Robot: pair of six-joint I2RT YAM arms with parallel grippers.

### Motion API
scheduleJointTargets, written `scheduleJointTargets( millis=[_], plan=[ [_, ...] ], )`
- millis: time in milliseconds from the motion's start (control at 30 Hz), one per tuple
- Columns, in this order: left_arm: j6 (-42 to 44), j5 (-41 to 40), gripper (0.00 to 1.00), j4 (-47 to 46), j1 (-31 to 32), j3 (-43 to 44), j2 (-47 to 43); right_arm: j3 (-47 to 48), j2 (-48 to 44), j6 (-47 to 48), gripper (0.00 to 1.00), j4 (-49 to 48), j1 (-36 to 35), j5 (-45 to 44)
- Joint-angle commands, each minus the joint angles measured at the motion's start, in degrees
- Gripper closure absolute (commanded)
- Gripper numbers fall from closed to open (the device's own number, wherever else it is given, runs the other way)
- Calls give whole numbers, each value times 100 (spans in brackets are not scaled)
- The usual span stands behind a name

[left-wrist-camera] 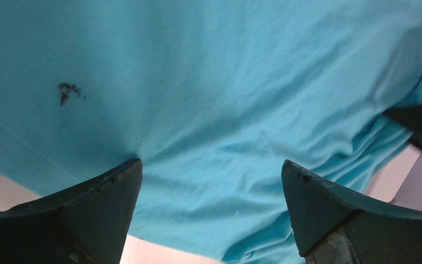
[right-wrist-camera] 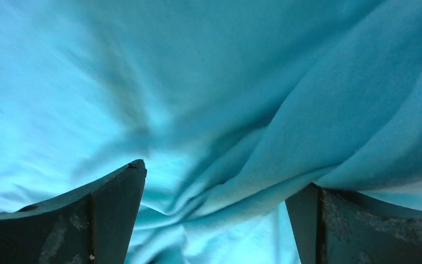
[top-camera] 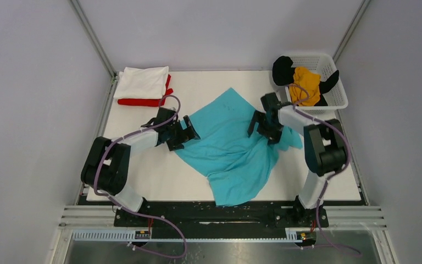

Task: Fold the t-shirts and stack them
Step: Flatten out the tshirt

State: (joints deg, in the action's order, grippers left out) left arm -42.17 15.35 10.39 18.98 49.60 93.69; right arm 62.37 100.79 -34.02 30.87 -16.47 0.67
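The turquoise t-shirt (top-camera: 228,146) lies spread and rumpled in the middle of the table, one corner pointing to the far side. My left gripper (top-camera: 189,132) stands open at its left edge, fingers wide over the cloth (left-wrist-camera: 214,82), with bare table beneath. My right gripper (top-camera: 258,129) is open over the shirt's right side. There a fold of turquoise cloth (right-wrist-camera: 318,126) drapes across the right finger (right-wrist-camera: 362,220). A folded white t-shirt (top-camera: 142,82) rests on a red one (top-camera: 140,102) at the far left. Mustard-yellow (top-camera: 306,82) and black (top-camera: 282,70) shirts sit in the basket.
The white mesh basket (top-camera: 336,102) stands at the far right corner, just behind my right arm. The white table top (top-camera: 154,176) shows bare at the near left. Metal frame posts and grey walls close in both sides.
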Motion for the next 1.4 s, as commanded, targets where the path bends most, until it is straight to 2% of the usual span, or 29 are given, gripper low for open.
scheduleJointTargets(
  millis=[0, 100, 233, 400, 500, 567, 667, 767, 900, 967, 1100, 1233, 1367],
  plan=[
    [-84, -110, 1, 247, -62, -784, -513, 1524, 1026, 164, 0, 31, -32, 801],
    [-340, -52, 1, 142, 90, -1262, -863, 2540, 1622, 173, 1, 84, -32, 1176],
    [-936, 20, 1, -359, 653, -1745, -1166, 4043, 2549, 413, 1, 703, -32, 1343],
    [-1327, -166, 1, -734, 1378, -1590, -1018, 6308, 3845, 910, 1, 1875, -23, 1348],
    [-1236, -282, 1, -628, 1428, -1324, -871, 7801, 4649, 1293, 1, 2889, -22, 1214],
    [-1063, -618, 1, -187, 1433, -1035, -1009, 8193, 4612, 1561, 0, 3168, -23, 980],
    [-875, -1396, 1, 538, 1427, -861, -1630, 7500, 3709, 1846, 1, 2957, -23, 361],
    [-875, -2220, 1, 1243, 1428, -889, -2490, 5810, 2289, 1763, 1, 2280, -23, -368],
    [-1085, -3387, 1, 2440, 1375, -951, -3461, 2996, -5, 1415, 1, 727, -30, -605],
    [-1198, -3696, 1, 2833, 1235, -1085, -3815, 1760, -1053, 1183, 1, 141, -23, -779],
    [-1238, -3250, 1, 2988, 688, -1571, -4242, -221, -2870, 675, 1, -413, -28, -1071],
    [-1216, -2877, 3, 2868, 397, -1848, -4123, -1578, -3932, 186, 1, -697, -24, -966],
    [-1110, -2574, 26, 2714, 360, -1886, -3737, -2165, -4431, 91, 0, -743, -23, -1014]
  ],
)
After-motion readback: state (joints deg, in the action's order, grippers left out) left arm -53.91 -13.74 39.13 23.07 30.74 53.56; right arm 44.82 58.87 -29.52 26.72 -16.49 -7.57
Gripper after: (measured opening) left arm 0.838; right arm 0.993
